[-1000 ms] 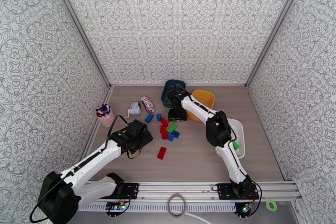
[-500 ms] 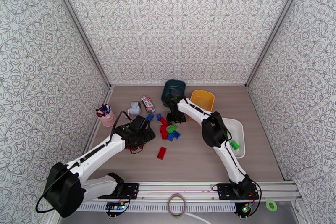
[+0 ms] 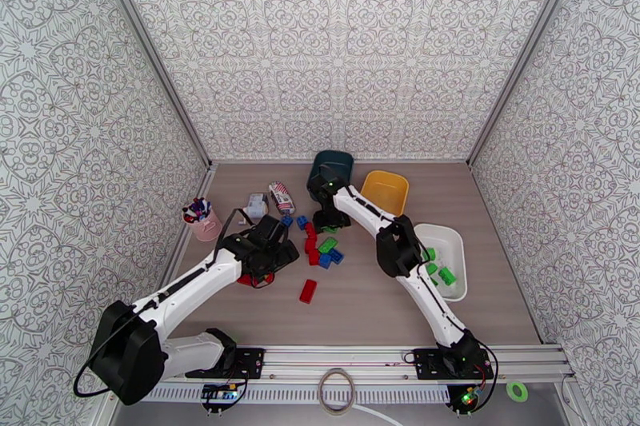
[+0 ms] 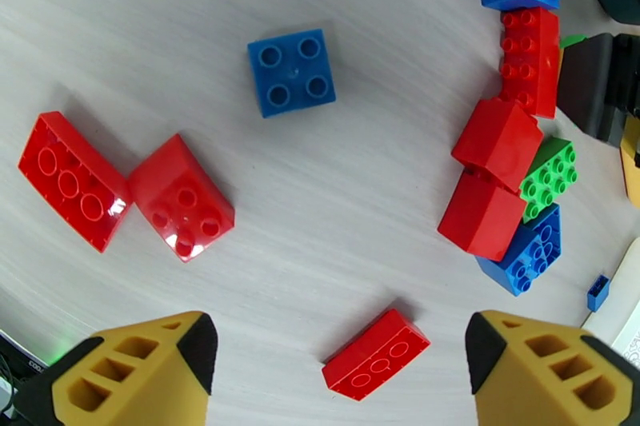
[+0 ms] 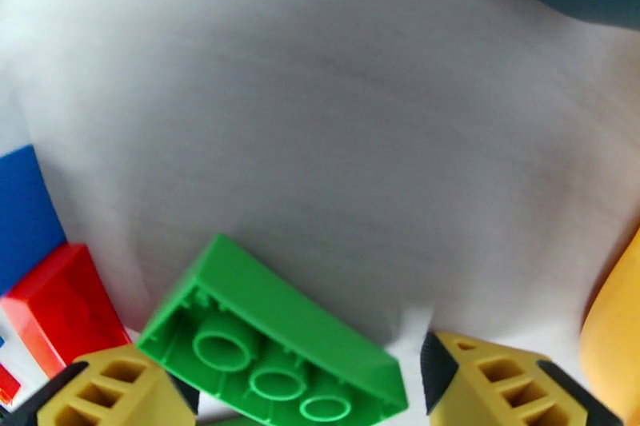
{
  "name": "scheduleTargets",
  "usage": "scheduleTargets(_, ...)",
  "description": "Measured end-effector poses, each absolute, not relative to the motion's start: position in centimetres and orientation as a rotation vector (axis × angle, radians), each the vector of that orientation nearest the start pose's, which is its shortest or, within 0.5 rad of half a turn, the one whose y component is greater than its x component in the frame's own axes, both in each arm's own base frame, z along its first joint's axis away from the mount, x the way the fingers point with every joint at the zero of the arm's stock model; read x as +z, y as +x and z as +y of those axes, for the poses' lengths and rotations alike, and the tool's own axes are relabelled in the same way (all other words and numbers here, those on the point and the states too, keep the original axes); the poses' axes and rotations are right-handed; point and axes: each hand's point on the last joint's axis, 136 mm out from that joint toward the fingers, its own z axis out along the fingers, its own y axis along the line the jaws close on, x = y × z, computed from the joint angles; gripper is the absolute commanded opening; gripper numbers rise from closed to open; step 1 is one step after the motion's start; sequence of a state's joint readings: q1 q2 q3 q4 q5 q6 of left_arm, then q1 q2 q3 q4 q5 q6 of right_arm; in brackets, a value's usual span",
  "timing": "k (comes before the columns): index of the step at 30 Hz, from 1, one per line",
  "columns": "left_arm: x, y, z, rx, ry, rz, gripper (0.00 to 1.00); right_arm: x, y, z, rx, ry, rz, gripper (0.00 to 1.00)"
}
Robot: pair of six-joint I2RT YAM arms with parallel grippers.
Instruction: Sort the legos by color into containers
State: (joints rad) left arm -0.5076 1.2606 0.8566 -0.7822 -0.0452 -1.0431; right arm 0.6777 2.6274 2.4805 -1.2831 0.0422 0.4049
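Top external view: left gripper [image 4: 336, 346] has advanced toward the legos [image 3: 320, 248], fingers spread wide and empty; right gripper [image 5: 308, 365] has shifted nearer the teal bin [image 3: 333, 163], fingers parted around an upturned green lego [image 5: 272, 340].

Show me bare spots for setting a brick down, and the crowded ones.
Free: near half of the table, from the lone red brick to the white tray; the far strip left of the teal bin. Crowded: the brick cluster at centre.
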Motion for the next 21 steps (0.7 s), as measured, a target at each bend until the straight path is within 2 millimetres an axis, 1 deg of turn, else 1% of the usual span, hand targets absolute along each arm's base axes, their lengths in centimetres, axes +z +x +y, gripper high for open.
scheduleTargets(1,9.6,24.9,-12.9,-0.337,-0.76,2.712,0.87,2.4,42.4,33.0,0.059,-0.403,2.966,0.75)
scheduleTargets(5,9.6,25.1,-12.5,-0.338,-0.772,2.709,0.87,2.6,43.2,33.1,0.072,-0.417,2.948,0.63)
scheduleTargets(10,10.0,25.5,-12.5,-0.346,-0.758,2.704,0.89,2.6,43.1,33.3,0.093,-0.428,2.952,0.46)
scheduleTargets(11,10.0,25.6,-12.6,-0.35,-0.758,2.706,0.9,2.5,43.1,33.3,0.098,-0.43,2.952,0.44)
scheduleTargets(12,10.0,25.6,-12.6,-0.35,-0.757,2.708,0.93,2.3,43.0,33.4,0.103,-0.43,2.953,0.42)
scheduleTargets(13,10.0,25.6,-12.7,-0.35,-0.749,2.713,0.99,2.3,43.0,33.3,0.096,-0.429,2.951,0.41)
scheduleTargets(18,10.2,25.9,-12.9,-0.359,-0.747,2.71,0.99,3.0,41.7,32.7,0.106,-0.408,2.968,0.36)
scheduleTargets(20,10.3,26.0,-13.1,-0.366,-0.734,2.706,0.99,3.8,41.4,32.5,0.113,-0.393,2.965,0.35)
scheduleTargets(21,10.5,26.2,-13.2,-0.372,-0.722,2.702,0.99,4.6,41.3,32.4,0.123,-0.381,2.955,0.35)
